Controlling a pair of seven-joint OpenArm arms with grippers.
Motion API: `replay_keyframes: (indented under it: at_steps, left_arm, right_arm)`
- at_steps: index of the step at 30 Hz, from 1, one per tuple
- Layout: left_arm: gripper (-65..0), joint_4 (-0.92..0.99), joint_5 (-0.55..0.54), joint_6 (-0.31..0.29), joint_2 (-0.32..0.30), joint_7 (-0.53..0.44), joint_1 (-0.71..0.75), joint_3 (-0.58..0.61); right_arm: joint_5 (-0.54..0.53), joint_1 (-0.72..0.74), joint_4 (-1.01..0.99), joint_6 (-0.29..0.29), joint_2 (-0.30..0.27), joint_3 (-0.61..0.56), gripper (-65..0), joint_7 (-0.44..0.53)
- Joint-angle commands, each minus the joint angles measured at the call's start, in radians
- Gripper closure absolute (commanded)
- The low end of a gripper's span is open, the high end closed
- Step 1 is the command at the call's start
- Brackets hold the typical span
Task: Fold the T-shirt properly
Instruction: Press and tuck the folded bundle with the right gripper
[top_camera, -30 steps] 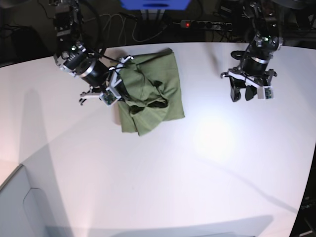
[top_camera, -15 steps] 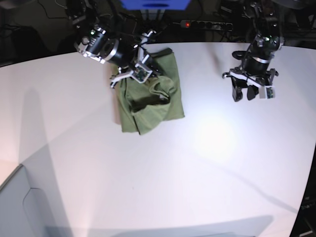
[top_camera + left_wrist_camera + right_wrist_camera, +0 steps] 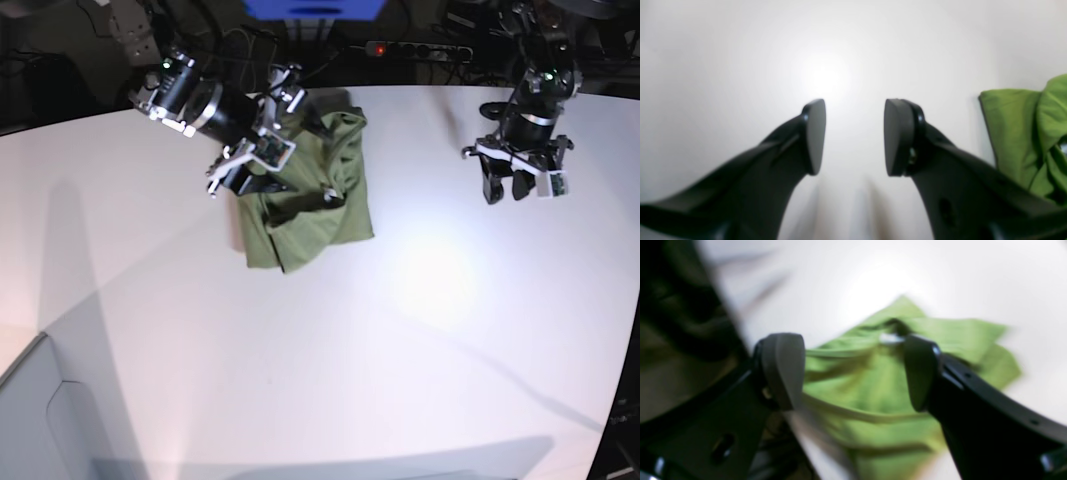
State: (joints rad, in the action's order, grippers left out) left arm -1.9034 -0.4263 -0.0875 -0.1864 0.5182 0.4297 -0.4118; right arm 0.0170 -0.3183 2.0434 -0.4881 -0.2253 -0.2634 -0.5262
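Observation:
The olive-green T-shirt [image 3: 318, 205] lies bunched and partly folded on the white table [image 3: 400, 330], back centre-left. My right gripper [image 3: 266, 164] hovers over the shirt's back-left part. In the blurred right wrist view that gripper [image 3: 853, 373] is open, and the T-shirt [image 3: 880, 390] lies beyond the fingers with nothing between them. My left gripper [image 3: 518, 190] hangs over bare table at the back right, well away from the shirt. Seen from its own wrist camera, the left gripper [image 3: 854, 136] is open and empty, and a corner of the T-shirt [image 3: 1017, 133] shows at the right edge.
A power strip [image 3: 415, 48] with a red light, cables and a blue object [image 3: 312, 8] sit behind the table's back edge. A grey panel [image 3: 35, 420] stands at the lower left corner.
My right gripper was shut on the shirt's edge and carried it up and across; now it has opened and released the cloth. The left arm has shifted slightly right.

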Motion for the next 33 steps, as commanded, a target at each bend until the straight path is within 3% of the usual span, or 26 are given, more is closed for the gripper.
replay_keyframes:
  at_steps: [1,7,17,20,23,26,33]
  left_arm:
    - [-27.7,-0.015,-0.007,-0.004,-0.009,-0.022,0.004,-0.008]
    - [-27.7,-0.023,-0.007,-0.004,-0.009,-0.022,0.031,-0.032]
    - [-27.7,-0.023,-0.007,-0.004,-0.009,-0.022,0.059,-0.043]
    - [-27.7,-0.021,-0.007,-0.004,-0.009,-0.022,0.059,-0.043]
    - [-27.7,-0.021,-0.007,-0.004,-0.009,-0.022,0.059,-0.043]
    - [-27.7,-0.021,-0.007,-0.004,-0.009,-0.022,0.059,-0.043]
    - [-27.7,-0.025,-0.007,-0.004,-0.009,-0.022,0.064,-0.043]
  right_arm:
    - [-0.013,0.023,0.012,-0.007,0.017,0.029,-45.3,0.031]
    - [-0.012,0.141,-0.138,-0.007,0.074,0.105,-45.9,-0.005]
    - [-0.015,0.261,-0.359,-0.007,0.079,0.103,-44.2,0.002]
    - [-0.015,0.265,-0.367,-0.007,0.079,0.103,-33.9,0.004]
    - [-0.015,0.278,-0.369,-0.007,0.079,0.102,-14.9,0.004]
    - [-0.015,0.29,-0.37,-0.007,0.093,0.102,-1.3,0.002]
    - [-0.012,0.293,-0.359,-0.007,0.151,0.098,-0.5,0.002]
